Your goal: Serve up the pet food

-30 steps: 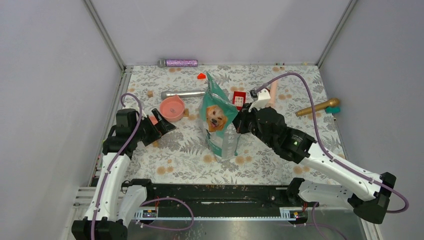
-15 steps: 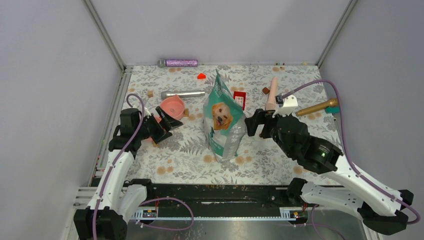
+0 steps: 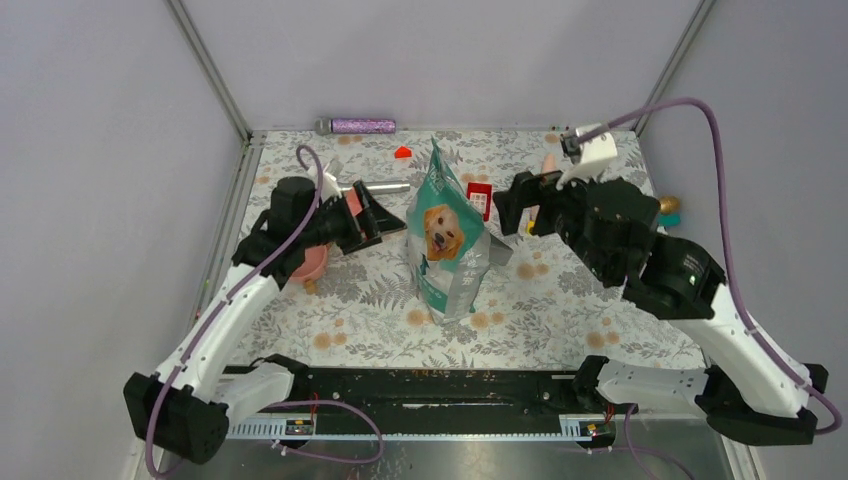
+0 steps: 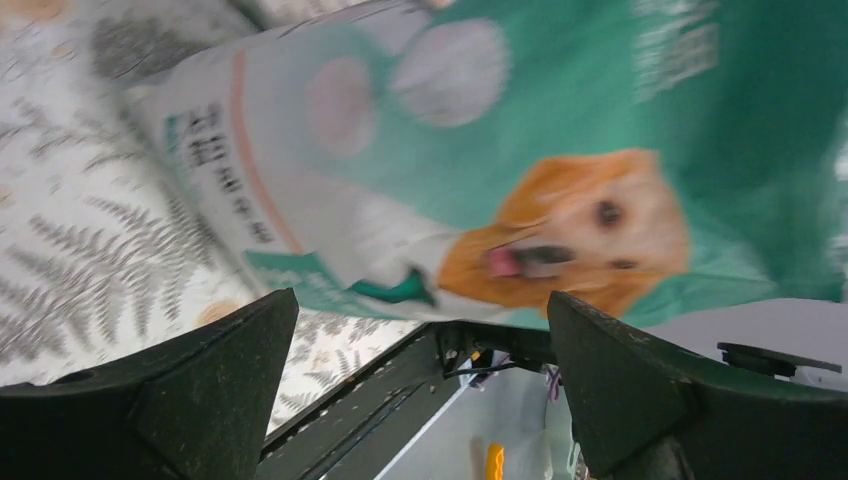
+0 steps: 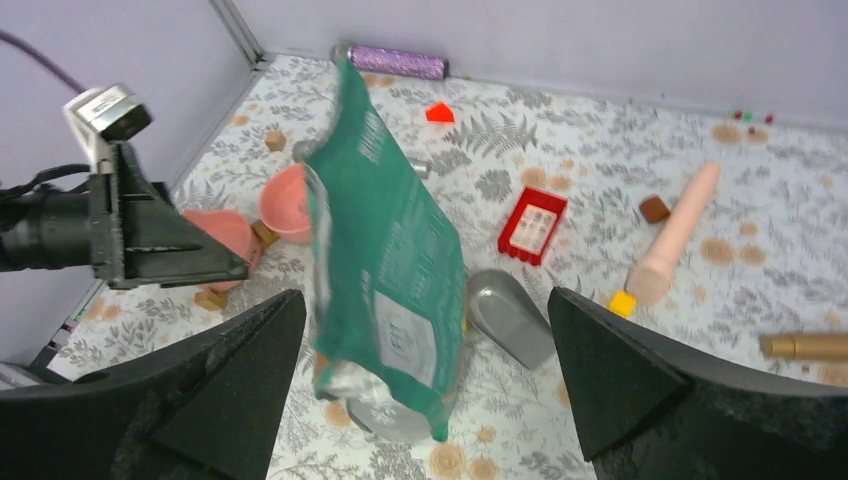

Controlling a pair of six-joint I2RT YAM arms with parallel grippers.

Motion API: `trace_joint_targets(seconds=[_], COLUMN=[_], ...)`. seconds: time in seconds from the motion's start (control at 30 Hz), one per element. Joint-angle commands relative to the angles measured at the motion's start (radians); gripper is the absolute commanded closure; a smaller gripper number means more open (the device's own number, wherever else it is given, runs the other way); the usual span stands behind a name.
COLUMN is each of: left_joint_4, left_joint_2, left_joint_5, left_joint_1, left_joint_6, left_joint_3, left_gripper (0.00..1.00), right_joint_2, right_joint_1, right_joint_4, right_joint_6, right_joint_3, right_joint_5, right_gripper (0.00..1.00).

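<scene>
No loose pet food shows. I judge it is inside the teal dog-picture bag (image 3: 445, 240), which stands upright mid-table (image 3: 560, 320), long axis vertical. The bag lies between my two arms. My left gripper (image 3: 385, 215) has its jaws wide apart and empty. It points at the bag's left face from just beside it, and is the nearer one. My right gripper (image 3: 512, 208) is likewise spread and empty, near the bag's upper right but apart from it. The pink bowl (image 5: 285, 203) sits left of the bag.

bag (image 3: 445, 250) centre | bowl (image 5: 286, 204) left of bag | scoop (image 5: 510, 317) just right of bag | box (image 3: 479, 199) behind scoop
</scene>
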Motion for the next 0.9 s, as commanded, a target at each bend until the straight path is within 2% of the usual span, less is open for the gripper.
trace_joint_targets(seconds=[0.0,0.13,0.23,0.37,0.57,0.87], left_joint_4=[-0.082,-0.229,-0.294,-0.217,-0.162,-0.154], left_joint_2=[0.121,0.244,0.305,0.311,0.234,0.261], left_joint_5=[-0.071,-0.018,-0.112,-0.076,-0.163,-0.108], left_joint_1=[-0.068,-0.084,-0.12,-0.131,-0.138,-0.139], left_joint_6=[-0.004,0.045,0.08,0.074,0.06,0.054], left_joint_3=[0.224,0.401,0.465,0.398,0.29,0.28], left_gripper=[0.01,0.01,0.01,0.01,0.01,0.01], right_joint_2=[0.19,0.366,0.456,0.585,0.695,0.77], right_joint_1=[0.005,0.004,0.002,-0.014,-0.084,-0.11], right_joint_4=[-0.124,-0.261,-0.29,-0.376,-0.423,-0.462], right_joint_6=[-0.104,-0.138,-0.168,-0.187,-0.174,-0.163], right_joint_3=[0.244,0.446,0.516,0.665,0.762,0.88], right_joint_5=[-0.105,-0.089,-0.086,-0.043,-0.092,-0.133], right_gripper=[0.01,0.01,0.0,0.01,0.01,0.01])
